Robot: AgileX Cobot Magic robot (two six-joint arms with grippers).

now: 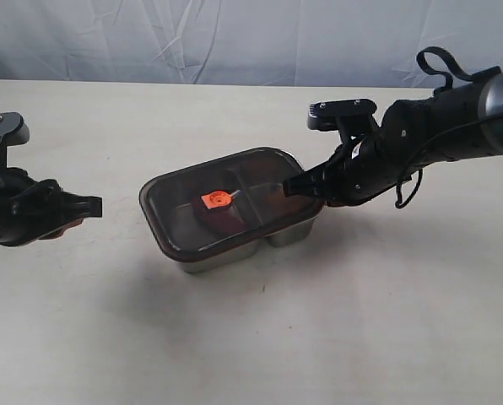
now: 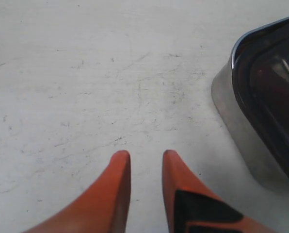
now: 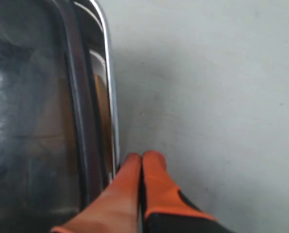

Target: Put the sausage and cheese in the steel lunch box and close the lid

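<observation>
The shiny rectangular steel lunch box point(image 1: 289, 232) stands in the middle of the pale table point(image 1: 251, 346), and the dark translucent plastic lid point(image 1: 180, 221) with a small orange valve point(image 1: 217, 199) already lies on it. The dark red sausage point(image 1: 222, 221) shows through the lid; the yellow-orange cheese wedge I cannot make out. The right fingers point(image 3: 154, 167), closed and empty, are at the box's rim, probably for pressing the lid. The left fingers point(image 2: 119, 167) are partly open and empty beside the box.

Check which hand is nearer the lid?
Right. The right hand, shut, is at the lid's edge; the left hand is well clear on the opposite side.
</observation>
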